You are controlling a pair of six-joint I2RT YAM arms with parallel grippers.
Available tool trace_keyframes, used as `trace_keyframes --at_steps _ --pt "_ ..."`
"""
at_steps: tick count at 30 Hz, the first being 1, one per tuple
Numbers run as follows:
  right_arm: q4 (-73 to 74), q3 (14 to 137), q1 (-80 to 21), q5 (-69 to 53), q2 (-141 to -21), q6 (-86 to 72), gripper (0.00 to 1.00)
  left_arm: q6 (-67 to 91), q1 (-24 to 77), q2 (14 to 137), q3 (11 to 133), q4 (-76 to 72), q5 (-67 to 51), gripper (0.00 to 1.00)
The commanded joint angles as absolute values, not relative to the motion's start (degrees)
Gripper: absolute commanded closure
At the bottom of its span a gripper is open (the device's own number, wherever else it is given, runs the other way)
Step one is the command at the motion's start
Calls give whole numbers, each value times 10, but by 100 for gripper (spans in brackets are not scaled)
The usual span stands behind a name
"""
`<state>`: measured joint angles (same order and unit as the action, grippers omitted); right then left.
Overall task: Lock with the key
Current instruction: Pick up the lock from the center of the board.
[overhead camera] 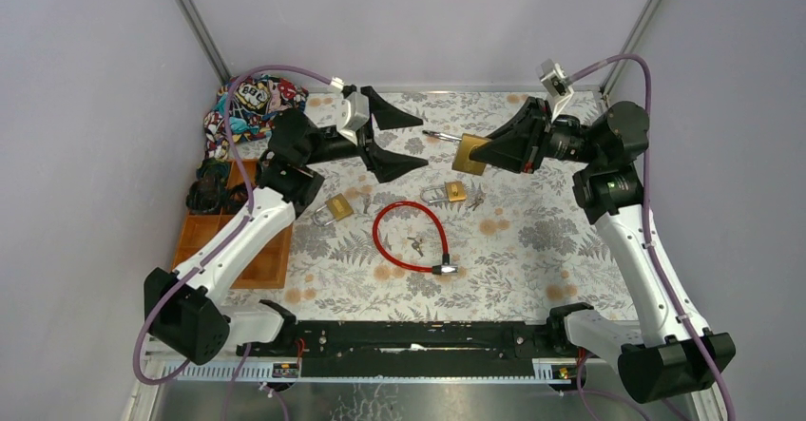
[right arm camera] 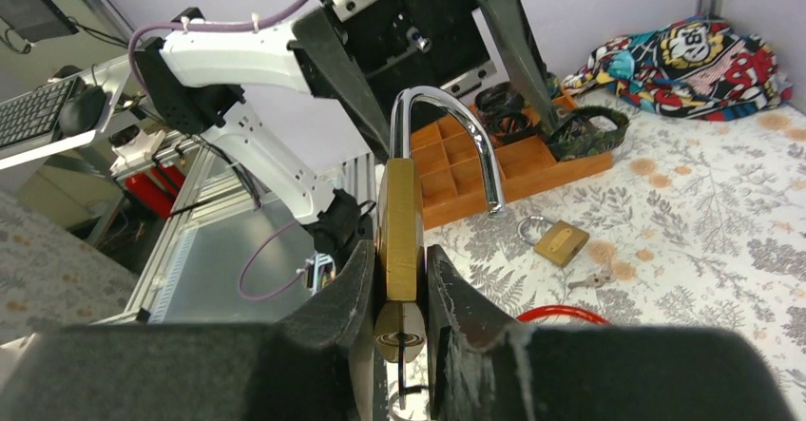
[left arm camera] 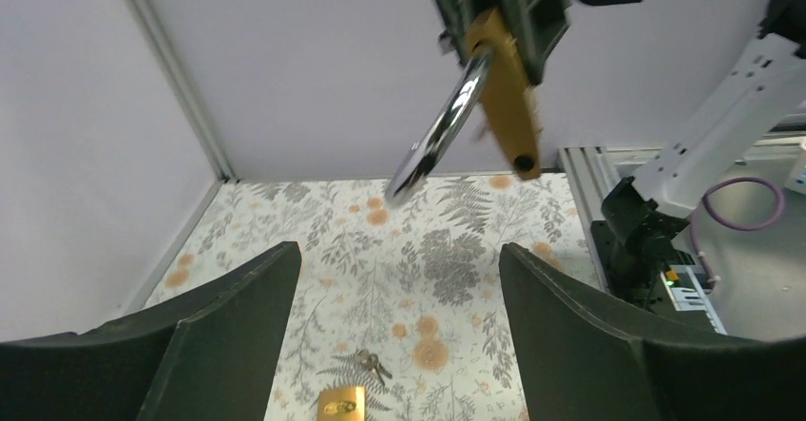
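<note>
1. Table covered with a pale cloth printed with grey ferns and orange flowers [overhead camera: 532,240]; everything listed below lies on or above it.
2. Left gripper [overhead camera: 418,142], black, two-fingered: raised over the rear of the table, jaws spread wide with nothing between them, facing the right arm.
3. Right gripper [overhead camera: 494,150], black, two-fingered: raised at rear right, jaws clamped on the body of item 7.
4. Bundle of multicoloured cartoon-print fabric [overhead camera: 252,107]: rear left corner.
5. Orange-brown wooden tray with compartments [overhead camera: 271,259]: left edge, dark straps in its far end.
6. Red cable lock with a metal end [overhead camera: 377,236]: looped at the centre of the cloth.
7. Large brass padlock with a chrome shackle [right arm camera: 400,217]: held in the air, clear of the cloth, between the two grippers. The shackle stands open, one leg free of the body. A thin dark piece hangs from the keyhole; whether it is a key is unclear.
8. Small brass padlock [overhead camera: 335,208]: on the cloth, left of the cable.
9. Second small brass padlock [overhead camera: 454,191]: just behind the cable.
10. Small keys [overhead camera: 415,244]: inside the cable loop.
</note>
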<state>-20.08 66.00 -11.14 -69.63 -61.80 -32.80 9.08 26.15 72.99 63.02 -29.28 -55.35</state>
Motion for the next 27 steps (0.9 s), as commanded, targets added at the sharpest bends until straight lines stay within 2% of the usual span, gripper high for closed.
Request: trace_keyframes --at_steps 1,4,6,10,12,14,17,18,19,20,21,23,24,27 --pt "-196 698 -112 -722 -618 -301 100 116 284 731 655 -339 -585 16" --pt "-201 693 -111 -720 -616 -301 100 109 306 727 656 -341 -584 18" --pt "-203 690 -112 -716 -615 -301 100 120 312 730 661 -342 -585 27" --pt "-207 684 -112 -717 -613 -301 100 146 314 737 672 -351 -576 64" --pt "-196 682 -111 -718 -612 -294 100 169 314 740 675 -367 -578 79" --pt "-175 684 -112 -713 -612 -279 100 193 316 743 675 -374 -582 100" --pt "-154 685 -111 -702 -611 -259 100 254 318 745 675 -381 -577 100" --pt "-145 684 -112 -692 -611 -253 95 285 318 748 674 -389 -568 100" --pt "-132 682 -112 -684 -611 -241 74 318 317 749 677 -395 -554 100" --pt "-120 678 -112 -680 -611 -227 47 341 317 750 678 -399 -540 100" --pt "-120 667 -112 -673 -610 -223 33 357 317 749 679 -403 -525 100" --pt "-155 636 -111 -661 -606 -244 16 368 317 741 676 -420 -514 100" --pt "-189 617 -111 -659 -603 -264 13 371 318 738 674 -428 -510 100" --pt "-314 566 -109 -660 -594 -337 12 384 317 730 667 -437 -503 100"
